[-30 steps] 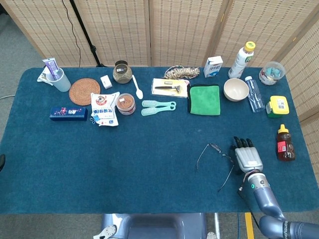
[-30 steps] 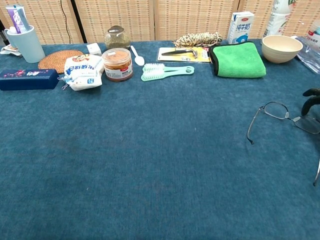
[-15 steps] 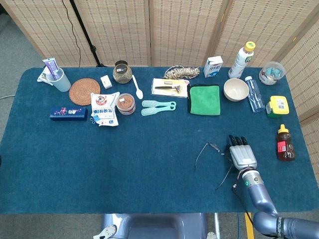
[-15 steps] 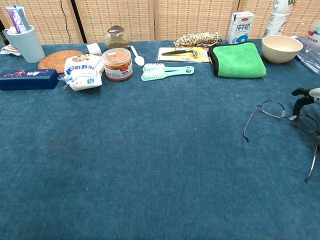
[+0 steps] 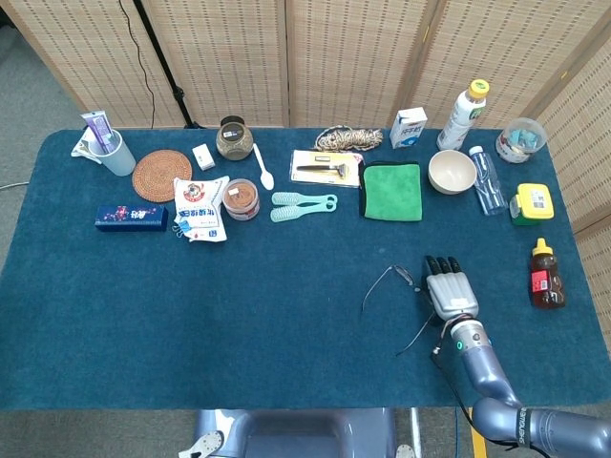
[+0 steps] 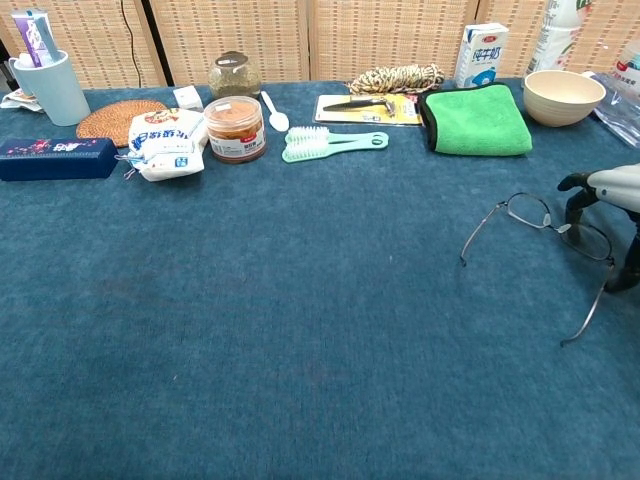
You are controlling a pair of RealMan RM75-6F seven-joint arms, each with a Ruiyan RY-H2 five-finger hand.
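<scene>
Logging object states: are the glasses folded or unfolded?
Unfolded: the glasses have both temple arms splayed out from the lenses.

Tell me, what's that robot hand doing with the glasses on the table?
The robot's right hand lies palm down on the blue tablecloth, fingers on one lens end of a pair of thin wire eyeglasses. The glasses are unfolded, both temple arms spread on the cloth. Whether the fingers pinch the frame or only rest on it cannot be told. A honey bottle stands to the hand's right, a green folded cloth and a beige bowl farther back. The left hand is not in view.
</scene>
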